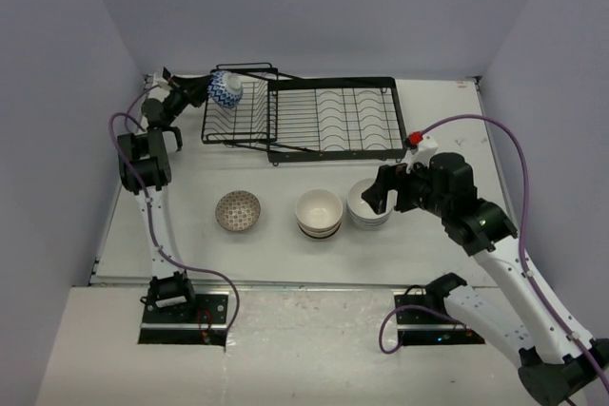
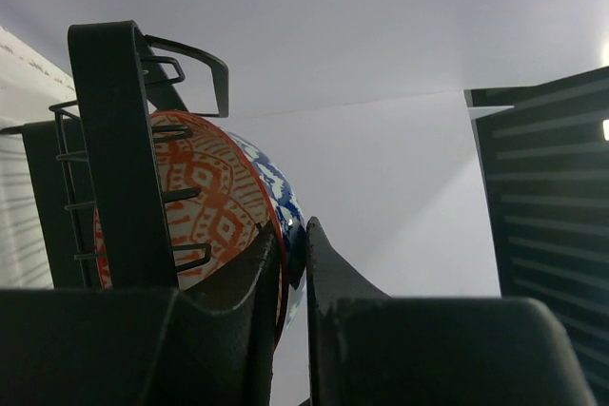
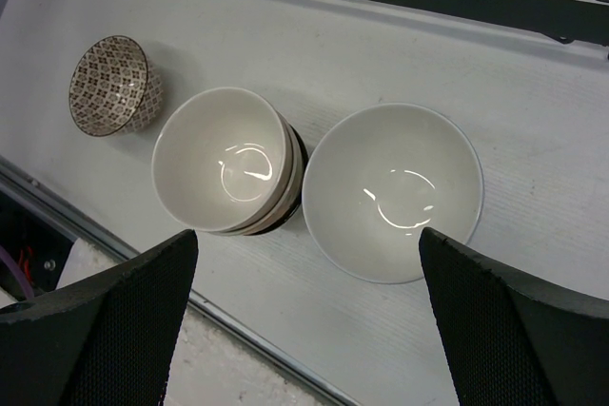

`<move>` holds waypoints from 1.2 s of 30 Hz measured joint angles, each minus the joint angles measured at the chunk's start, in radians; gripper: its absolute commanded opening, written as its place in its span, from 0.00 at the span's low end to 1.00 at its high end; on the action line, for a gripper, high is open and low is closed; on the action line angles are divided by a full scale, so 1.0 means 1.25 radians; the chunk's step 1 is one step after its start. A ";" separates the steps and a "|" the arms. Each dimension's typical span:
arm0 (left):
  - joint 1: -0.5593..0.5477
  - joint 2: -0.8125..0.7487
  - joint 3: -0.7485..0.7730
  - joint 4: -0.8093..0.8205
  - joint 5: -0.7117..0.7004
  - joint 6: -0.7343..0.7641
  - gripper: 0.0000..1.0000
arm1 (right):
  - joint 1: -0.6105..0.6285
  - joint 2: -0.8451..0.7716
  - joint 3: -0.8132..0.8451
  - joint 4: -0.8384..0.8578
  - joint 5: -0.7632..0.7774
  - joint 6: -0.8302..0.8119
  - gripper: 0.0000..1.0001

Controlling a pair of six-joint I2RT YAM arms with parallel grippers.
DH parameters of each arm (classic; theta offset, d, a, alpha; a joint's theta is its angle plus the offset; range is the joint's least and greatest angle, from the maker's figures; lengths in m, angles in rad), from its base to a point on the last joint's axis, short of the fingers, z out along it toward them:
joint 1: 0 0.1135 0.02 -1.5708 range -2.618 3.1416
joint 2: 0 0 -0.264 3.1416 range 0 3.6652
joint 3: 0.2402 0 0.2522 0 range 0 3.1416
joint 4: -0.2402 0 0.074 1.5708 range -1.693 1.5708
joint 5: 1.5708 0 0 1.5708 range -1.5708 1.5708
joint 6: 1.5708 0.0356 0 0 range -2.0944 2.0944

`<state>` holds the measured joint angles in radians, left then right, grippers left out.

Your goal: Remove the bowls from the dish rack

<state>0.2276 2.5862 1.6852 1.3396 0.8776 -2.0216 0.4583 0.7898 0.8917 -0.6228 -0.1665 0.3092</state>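
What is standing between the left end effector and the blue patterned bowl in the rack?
Nothing visible: the left end effector grips the blue patterned bowl by its rim, with the rack close beside it.

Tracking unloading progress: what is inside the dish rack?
One blue bowl, in the rack's small angled section, its rim pinched by the left end effector. The large section shows no bowls. Wires and fingers cover the bowl's lower edge.

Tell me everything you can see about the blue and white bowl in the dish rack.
The patterned bowl looks ceramic: blue-and-white outside, orange-red lattice inside, red rim. It stands on edge in the smaller left section of the dish rack, against its wires. The left tool pinches its rim, one finger inside, one outside.
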 measured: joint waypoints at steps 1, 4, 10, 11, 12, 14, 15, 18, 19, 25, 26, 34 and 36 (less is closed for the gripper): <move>-0.001 0.000 0.000 0.000 -0.001 -0.001 0.00 | 0.000 0.000 0.000 0.000 0.000 0.000 0.99; -0.002 0.000 0.001 0.000 -0.007 -0.002 0.00 | 0.000 0.000 0.000 -0.001 0.000 0.000 0.99; -0.021 -0.001 0.039 -0.008 -0.018 0.000 0.00 | 0.000 0.000 0.000 -0.001 0.000 0.000 0.99; -0.026 -0.004 0.045 -0.011 -0.018 0.002 0.00 | 0.000 0.000 0.000 -0.001 0.000 0.000 0.99; -0.030 -0.006 0.049 -0.016 -0.018 0.005 0.00 | 0.000 0.000 0.000 -0.001 0.000 0.000 0.99; -0.038 -0.015 0.052 -0.020 -0.016 0.008 0.00 | 0.000 0.000 0.000 -0.001 0.000 0.000 0.99; -0.043 -0.020 0.053 -0.022 -0.016 0.007 0.00 | 0.000 0.000 0.000 -0.001 0.000 0.000 0.99; -0.051 -0.038 0.060 -0.029 -0.012 0.008 0.00 | 0.000 0.000 0.000 -0.001 0.000 0.000 0.99; -0.052 -0.046 0.062 -0.032 -0.010 0.008 0.00 | 0.000 0.000 0.000 -0.001 0.000 0.000 0.99; -0.058 -0.095 0.107 -0.036 0.014 0.008 0.00 | 0.000 -0.001 0.000 -0.001 0.000 0.000 0.99; -0.062 -0.104 0.127 -0.041 0.027 0.014 0.00 | 0.000 -0.001 0.000 -0.001 0.002 0.000 0.99; -0.222 -0.470 0.203 -0.698 0.078 0.680 0.00 | 0.001 -0.079 0.001 0.002 0.115 0.025 0.99; -0.320 -0.610 0.210 -0.943 -0.031 0.925 0.00 | 0.001 -0.110 0.003 0.005 0.147 0.036 0.99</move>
<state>-0.1730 1.8233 1.9472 0.1612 0.8387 -0.8654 0.4591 0.6521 0.8959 -0.6167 0.0170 0.3546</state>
